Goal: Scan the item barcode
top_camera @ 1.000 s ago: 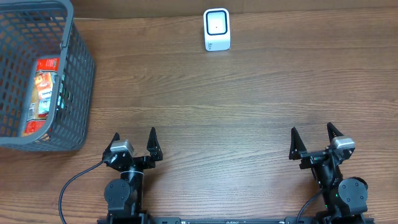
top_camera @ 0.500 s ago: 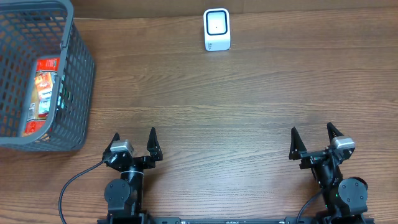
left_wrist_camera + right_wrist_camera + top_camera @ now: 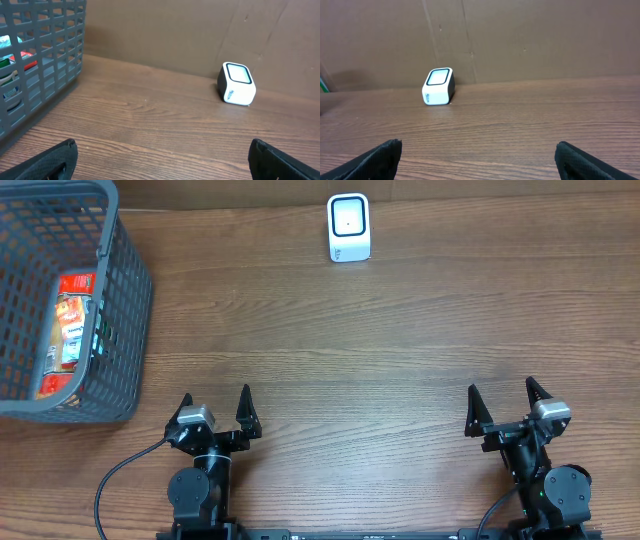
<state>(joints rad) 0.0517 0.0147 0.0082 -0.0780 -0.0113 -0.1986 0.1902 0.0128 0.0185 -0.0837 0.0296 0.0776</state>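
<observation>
- A grey basket (image 3: pixel 130 300) stands ahead and left of the left gripper (image 3: pixel 215 396), its mesh wall between that pincer and the red packet (image 3: pixel 72 330) inside.
- The packet's long axis runs away from the arms.
- The white scanner (image 3: pixel 349 227) sits far ahead, between both pincers.
- The left gripper and right gripper (image 3: pixel 501 388) are spread wide, holding nothing.
- Nothing has moved since the earlier frames.

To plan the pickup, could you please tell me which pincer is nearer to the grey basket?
Left. The left pincer sits open close to the near right corner of the basket; the right pincer, also open, is far off to the basket's right.
</observation>
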